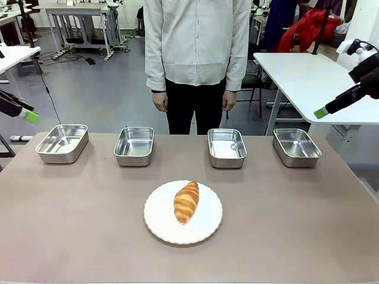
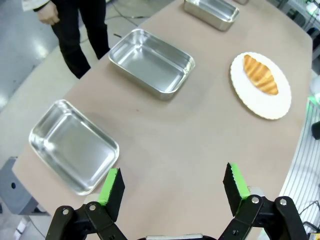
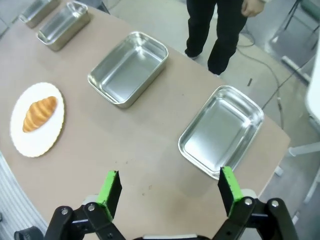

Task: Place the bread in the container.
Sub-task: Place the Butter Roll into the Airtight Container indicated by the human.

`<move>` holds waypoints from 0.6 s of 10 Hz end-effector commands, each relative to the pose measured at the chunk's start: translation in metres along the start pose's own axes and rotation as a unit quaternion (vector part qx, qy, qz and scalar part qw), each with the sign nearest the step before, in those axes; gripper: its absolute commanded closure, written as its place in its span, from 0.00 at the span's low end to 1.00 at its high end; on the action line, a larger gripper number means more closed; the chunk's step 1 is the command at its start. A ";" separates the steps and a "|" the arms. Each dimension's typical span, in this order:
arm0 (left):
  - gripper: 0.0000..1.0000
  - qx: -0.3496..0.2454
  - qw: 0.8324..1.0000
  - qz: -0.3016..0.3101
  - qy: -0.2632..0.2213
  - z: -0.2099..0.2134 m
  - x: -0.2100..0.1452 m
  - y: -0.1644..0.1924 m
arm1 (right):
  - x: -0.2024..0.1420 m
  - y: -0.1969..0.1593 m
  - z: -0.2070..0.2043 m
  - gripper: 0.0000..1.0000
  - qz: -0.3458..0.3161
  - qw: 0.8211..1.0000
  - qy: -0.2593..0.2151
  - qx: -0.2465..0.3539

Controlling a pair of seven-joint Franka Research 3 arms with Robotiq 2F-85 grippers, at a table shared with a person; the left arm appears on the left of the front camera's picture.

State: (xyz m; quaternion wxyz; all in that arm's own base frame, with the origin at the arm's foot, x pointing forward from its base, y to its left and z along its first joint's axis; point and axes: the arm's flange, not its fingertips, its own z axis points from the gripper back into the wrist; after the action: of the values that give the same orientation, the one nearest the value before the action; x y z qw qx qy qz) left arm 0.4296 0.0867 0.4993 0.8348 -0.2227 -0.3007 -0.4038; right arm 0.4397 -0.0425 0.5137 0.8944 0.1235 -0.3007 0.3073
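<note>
Bread (image 1: 186, 202) lies on the plate (image 1: 207, 225) at lower centre of the front view, below a row of four pans (image 1: 133, 160) spread across the middle of the frame. The left gripper (image 2: 172, 172) and right gripper (image 3: 169, 174) both stand wide open and empty, raised at the frame's left and right edges, well apart from the bread.

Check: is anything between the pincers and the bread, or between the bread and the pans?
Nothing visible. The bread lies alone on its plate, bare table between it and the four pans. The left pincer and right pincer hang open above the table's ends, with clear lines to the bread.
</note>
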 end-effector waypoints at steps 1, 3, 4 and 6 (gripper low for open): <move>0.00 -0.006 0.999 0.004 -0.050 0.038 -0.015 0.019 | -0.005 -0.034 0.030 0.00 0.000 0.999 -0.035 0.037; 0.00 -0.013 0.995 0.011 -0.095 0.062 -0.026 0.024 | -0.009 -0.062 0.048 0.00 -0.005 0.996 -0.062 0.061; 0.00 -0.008 0.993 0.013 -0.117 0.070 -0.031 0.023 | -0.011 -0.069 0.053 0.00 -0.008 0.995 -0.072 0.075; 0.00 0.004 0.988 0.025 -0.152 0.084 -0.036 0.024 | -0.013 -0.079 0.058 0.00 -0.017 0.993 -0.086 0.079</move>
State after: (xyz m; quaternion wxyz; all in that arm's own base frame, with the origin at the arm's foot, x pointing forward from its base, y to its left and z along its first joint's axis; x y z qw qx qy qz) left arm 0.4019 0.1728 0.5343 0.8033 -0.2780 -0.4020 -0.3404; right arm 0.4426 -0.1304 0.5531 0.8642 0.2149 -0.3453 0.2961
